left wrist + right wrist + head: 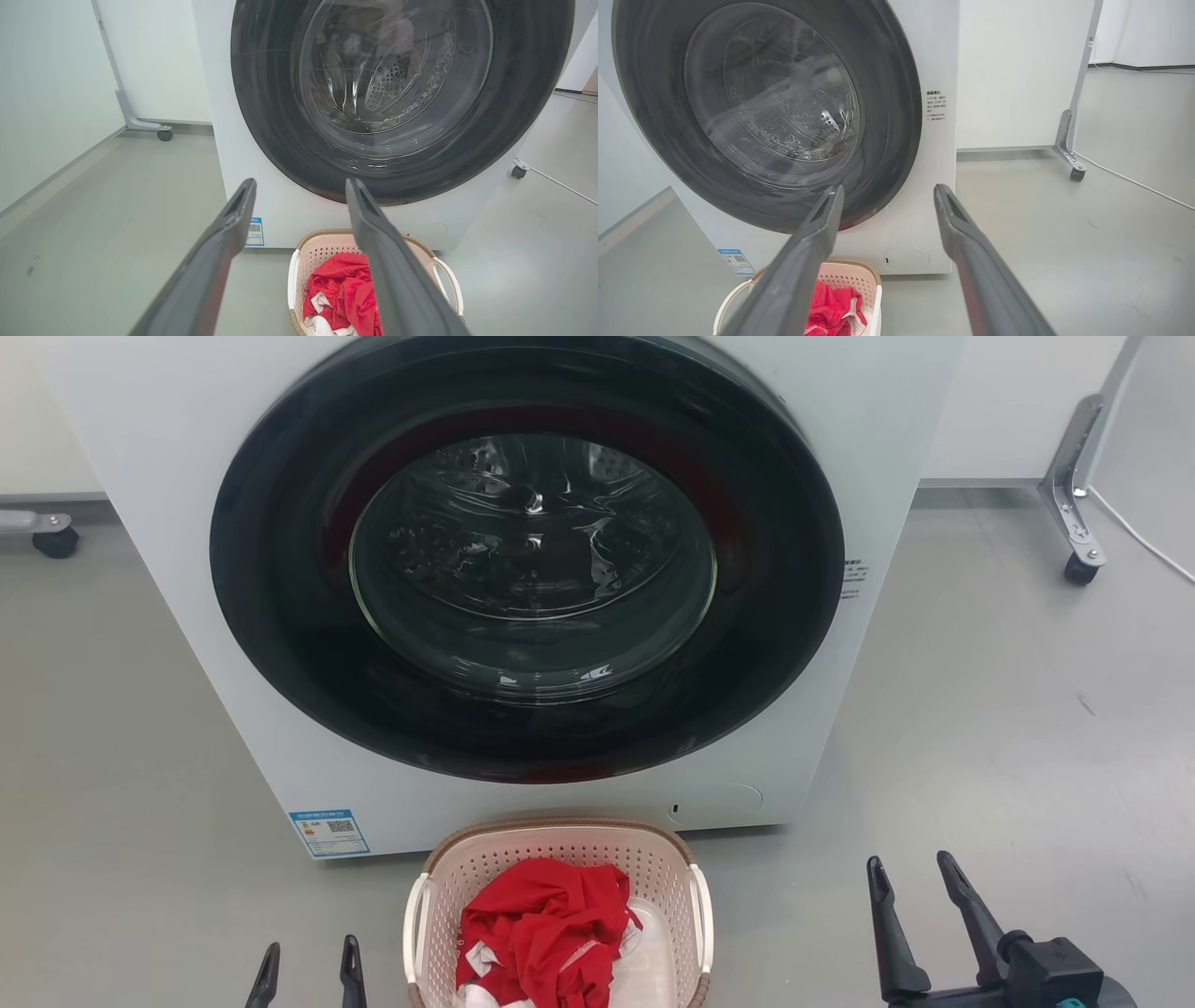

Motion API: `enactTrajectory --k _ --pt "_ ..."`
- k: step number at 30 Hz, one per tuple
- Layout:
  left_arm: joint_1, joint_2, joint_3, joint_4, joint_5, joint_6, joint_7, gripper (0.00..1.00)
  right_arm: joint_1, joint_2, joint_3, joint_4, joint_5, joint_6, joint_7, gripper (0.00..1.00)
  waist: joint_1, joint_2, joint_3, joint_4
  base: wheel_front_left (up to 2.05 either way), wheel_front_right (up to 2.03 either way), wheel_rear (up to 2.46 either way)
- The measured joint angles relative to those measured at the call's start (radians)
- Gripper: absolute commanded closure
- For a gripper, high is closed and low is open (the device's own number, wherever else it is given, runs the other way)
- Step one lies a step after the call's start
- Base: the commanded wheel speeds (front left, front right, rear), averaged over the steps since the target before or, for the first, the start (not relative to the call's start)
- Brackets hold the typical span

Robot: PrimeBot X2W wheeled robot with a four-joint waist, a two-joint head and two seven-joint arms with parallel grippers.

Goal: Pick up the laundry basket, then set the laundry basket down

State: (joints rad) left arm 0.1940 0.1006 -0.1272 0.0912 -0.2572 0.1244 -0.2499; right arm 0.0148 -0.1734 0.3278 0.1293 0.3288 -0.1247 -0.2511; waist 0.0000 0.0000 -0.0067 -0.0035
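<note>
Near a blue QR label (329, 832), the laundry basket (523, 859) sits between left gripper (312, 945) and right gripper (909, 859), both spread

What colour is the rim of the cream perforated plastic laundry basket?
Brown, woven-look; the laundry basket rim shows best in head view.

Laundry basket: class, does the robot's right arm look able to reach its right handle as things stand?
Probably yes: only bare floor lies between its open jaws and the laundry basket's right handle.
</note>
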Motion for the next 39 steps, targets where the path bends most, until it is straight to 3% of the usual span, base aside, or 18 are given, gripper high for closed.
enactTrajectory --k 33,34,39 --pt "0.020 0.008 -0.017 -0.045 0.039 -0.003 0.000 0.00 0.021 0.040 -0.069 -0.058 -0.075 0.000 -0.001 0.00 0.0000 0.0000 0.007 -0.010 0.00 0.00 0.00" --pt "0.020 0.010 -0.017 -0.045 0.039 -0.008 0.000 1.00 0.021 0.041 -0.070 -0.058 -0.076 0.000 -0.001 1.00 0.0000 0.0000 0.007 -0.011 0.00 0.00 0.00" --pt "0.020 -0.003 -0.017 0.008 0.037 -0.010 0.002 1.00 0.039 0.045 -0.060 -0.003 -0.075 0.000 0.005 1.00 0.0001 0.0000 0.007 -0.011 0.00 0.00 0.00"
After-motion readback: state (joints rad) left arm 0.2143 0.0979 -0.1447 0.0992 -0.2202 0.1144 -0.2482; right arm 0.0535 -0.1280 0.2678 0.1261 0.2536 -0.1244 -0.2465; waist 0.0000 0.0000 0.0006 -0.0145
